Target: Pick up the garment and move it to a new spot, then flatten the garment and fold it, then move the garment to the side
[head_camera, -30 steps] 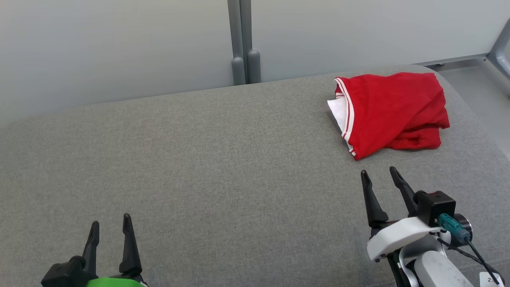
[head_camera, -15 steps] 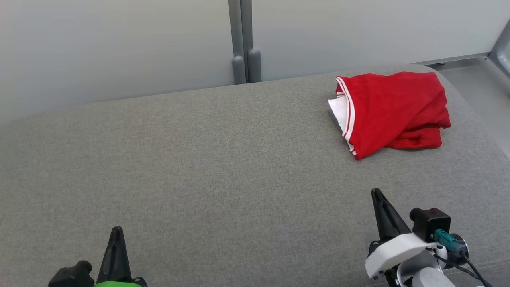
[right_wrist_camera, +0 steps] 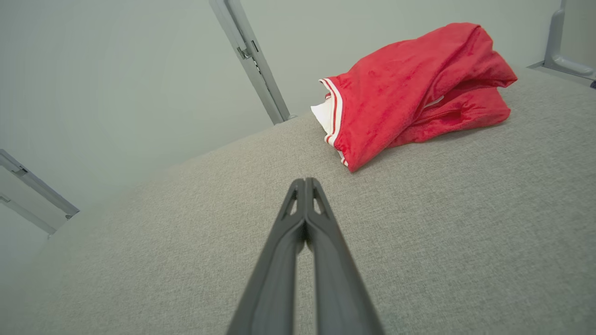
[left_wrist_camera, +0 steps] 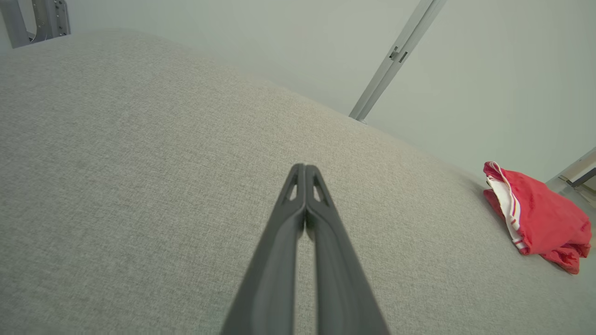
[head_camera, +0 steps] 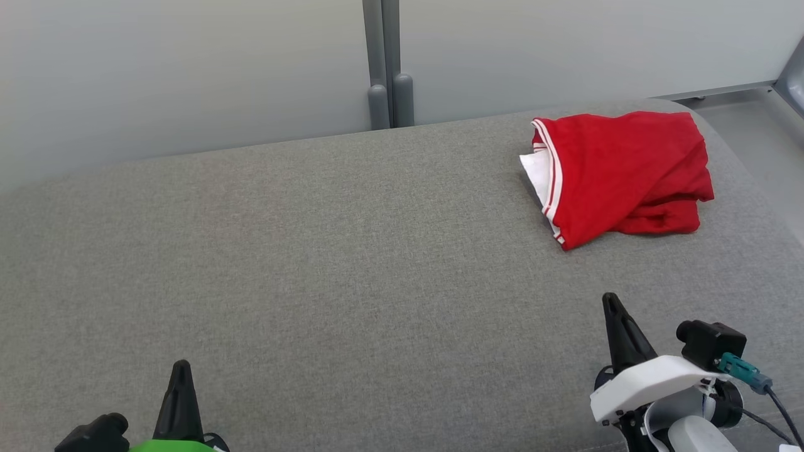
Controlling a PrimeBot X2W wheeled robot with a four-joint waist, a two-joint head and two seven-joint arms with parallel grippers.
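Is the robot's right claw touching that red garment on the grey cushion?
Apart. In the head view, a strip of bare grey cushion lies between the shut right gripper and the red garment.

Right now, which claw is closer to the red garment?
The right claw: the garment lies straight ahead; the left claw sits far across.

We see a grey woven cushion surface [head_camera: 352, 251] across the head view. Behind its far edge stand pale wall panels [head_camera: 176, 69] and a grey vertical post [head_camera: 380, 50], with two rounded stubs [head_camera: 402, 100] at the edge. Beyond the surface's right end lie a grey metal bracket [head_camera: 793, 78] and pale floor [head_camera: 741, 119].
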